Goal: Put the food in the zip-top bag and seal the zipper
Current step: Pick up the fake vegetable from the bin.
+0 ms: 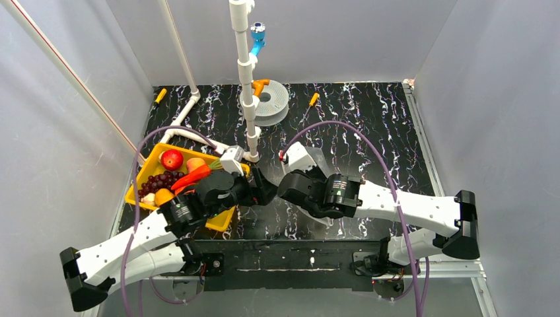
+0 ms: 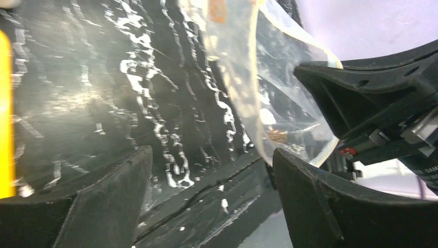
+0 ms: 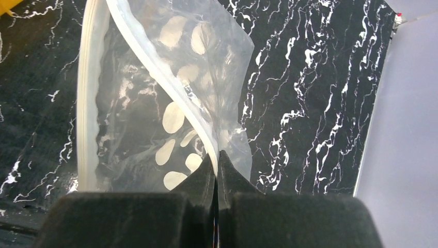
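The food sits in a yellow tray [image 1: 146, 164] at the left: a red apple [image 1: 172, 159], a carrot [image 1: 193, 177], purple grapes [image 1: 158, 181] and a peach piece [image 1: 195, 163]. The zip-top bag [image 3: 155, 119], clear with white dots, hangs with its mouth open. My right gripper [image 3: 218, 155] is shut on one zipper strip [image 3: 160, 77]. In the top view the bag [image 1: 318, 160] is mostly hidden under my right arm. My left gripper [image 2: 210, 152] is open and empty, just left of the bag's edge [image 2: 279, 103], facing my right gripper [image 1: 284, 188].
A white pipe stand [image 1: 245, 79] rises at the table's middle back, with a grey spool [image 1: 271, 102] beside it. Orange-handled tools [image 1: 310, 101] lie near the back edge. White walls close in on both sides. The tray edge shows in the left wrist view [image 2: 4, 113].
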Controlling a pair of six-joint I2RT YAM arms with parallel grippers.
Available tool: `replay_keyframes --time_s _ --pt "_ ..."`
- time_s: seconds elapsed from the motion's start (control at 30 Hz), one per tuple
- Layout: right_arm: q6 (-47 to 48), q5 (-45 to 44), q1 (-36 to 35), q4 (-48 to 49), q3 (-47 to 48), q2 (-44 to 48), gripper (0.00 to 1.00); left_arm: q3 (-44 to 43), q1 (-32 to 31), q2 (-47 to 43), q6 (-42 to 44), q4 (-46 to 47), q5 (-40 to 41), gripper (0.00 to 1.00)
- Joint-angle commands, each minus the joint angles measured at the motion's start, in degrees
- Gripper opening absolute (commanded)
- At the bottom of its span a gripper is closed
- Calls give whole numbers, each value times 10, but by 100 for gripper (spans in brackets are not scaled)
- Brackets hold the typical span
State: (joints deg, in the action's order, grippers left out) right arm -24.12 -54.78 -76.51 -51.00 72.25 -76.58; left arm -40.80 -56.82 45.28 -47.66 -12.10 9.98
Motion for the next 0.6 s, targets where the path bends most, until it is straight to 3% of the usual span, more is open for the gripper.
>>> replay_keyframes --time_s 0.0,0.2,0.4,0.57 --pt "-27 -40 5 -21 10 0 1 -60 -2 -25 84 -182 115 90" --pt "-5 -24 14 13 -7 20 1 -99 42 8 128 -293 181 98" --pt "-11 -23 15 2 -9 25 1 -73 216 -6 88 -289 120 98" --pt "-25 -15 15 -6 -17 38 1 -80 294 -15 70 -281 143 98"
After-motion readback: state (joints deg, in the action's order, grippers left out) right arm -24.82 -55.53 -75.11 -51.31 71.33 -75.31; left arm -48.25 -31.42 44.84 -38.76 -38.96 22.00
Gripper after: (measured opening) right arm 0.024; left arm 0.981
